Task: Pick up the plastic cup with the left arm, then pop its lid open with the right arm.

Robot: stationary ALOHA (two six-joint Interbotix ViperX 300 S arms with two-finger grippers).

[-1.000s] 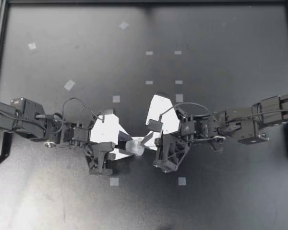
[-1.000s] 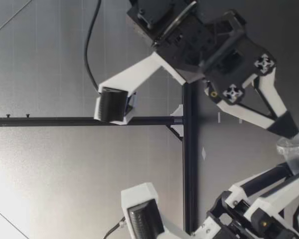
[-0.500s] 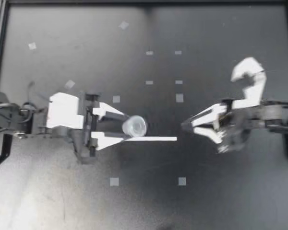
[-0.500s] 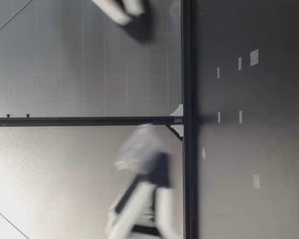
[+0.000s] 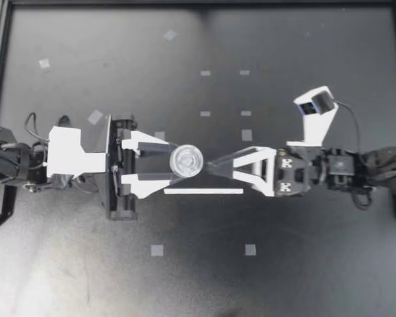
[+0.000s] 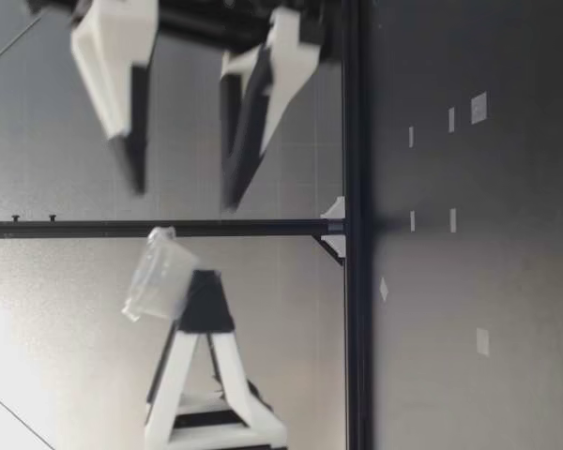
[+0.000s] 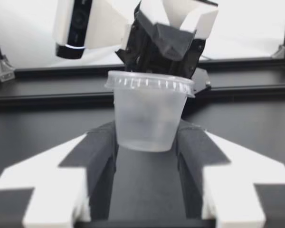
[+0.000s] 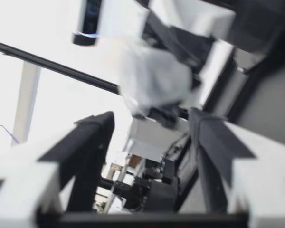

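My left end effector [image 5: 175, 163] grips the lidded cup [image 5: 186, 160] aloft; my right end effector [image 5: 211, 166], open, has swung in close to it.

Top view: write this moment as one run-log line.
left jaws: shut on clear plastic lidded cup | cup: above black table | right jaws: open, facing cup

Overhead, table-level and two close wrist cameras all share the lidded cup [image 5: 186, 160].

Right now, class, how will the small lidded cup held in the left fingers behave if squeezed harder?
The cup looks thin and see-through, so it probably dents under a hard squeeze. It seems empty, so likely very light. Its smooth tapered wall could slip between the fingers of the left gripper.
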